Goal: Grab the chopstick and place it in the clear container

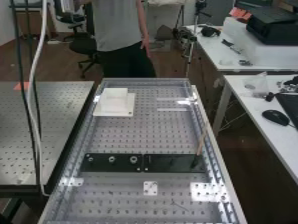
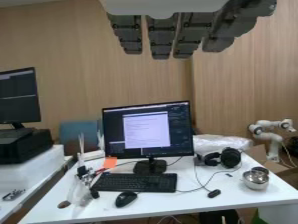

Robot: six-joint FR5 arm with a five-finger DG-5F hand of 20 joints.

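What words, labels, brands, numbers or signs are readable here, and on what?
No text can be read.
Middle monitor: any writing is too small to read.
Keyboard: key marks are too small to read.
Orange slip: too small to tell if it is written on.

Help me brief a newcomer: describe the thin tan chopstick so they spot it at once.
On the perforated metal bench, find the black strip lying crosswise. At its right end in the high view, the chopstick stands slender and slightly tilted, unlike the squat, round, silvery fittings at the left.
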